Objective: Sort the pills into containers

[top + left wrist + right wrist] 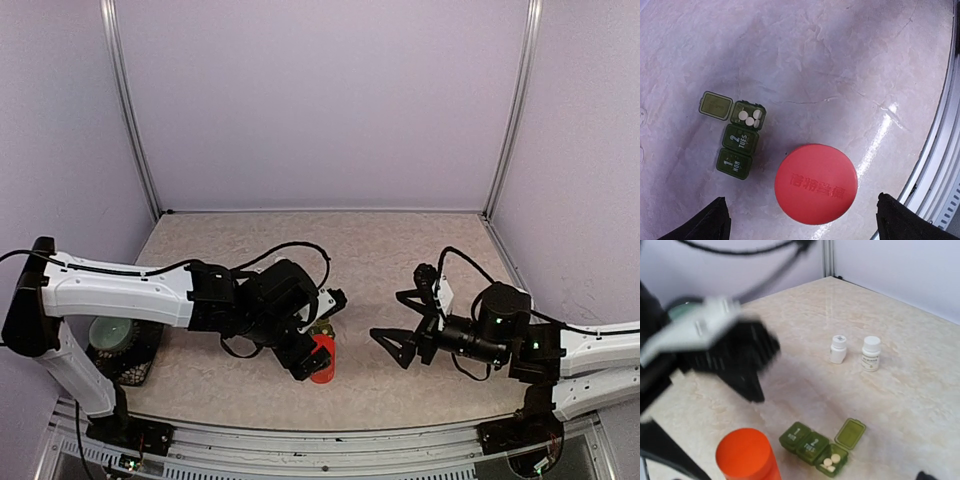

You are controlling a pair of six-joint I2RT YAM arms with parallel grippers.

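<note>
The dark green three-compartment container strip lies on the table just behind a red-capped bottle. Compartments "1 MON" and "2 TUES" are shut. The third stands open, lid flipped back, with four white pills inside. My left gripper is open and hovers above the red bottle, its fingertips well clear on both sides of the cap. My right gripper is open and empty, to the right of the bottle. In the right wrist view, the strip shows beside the bottle.
Two small white pill bottles stand upright beyond the strip. A pale mug sits on a black stand at the left edge of the table. The table's metal front rail runs close to the red bottle.
</note>
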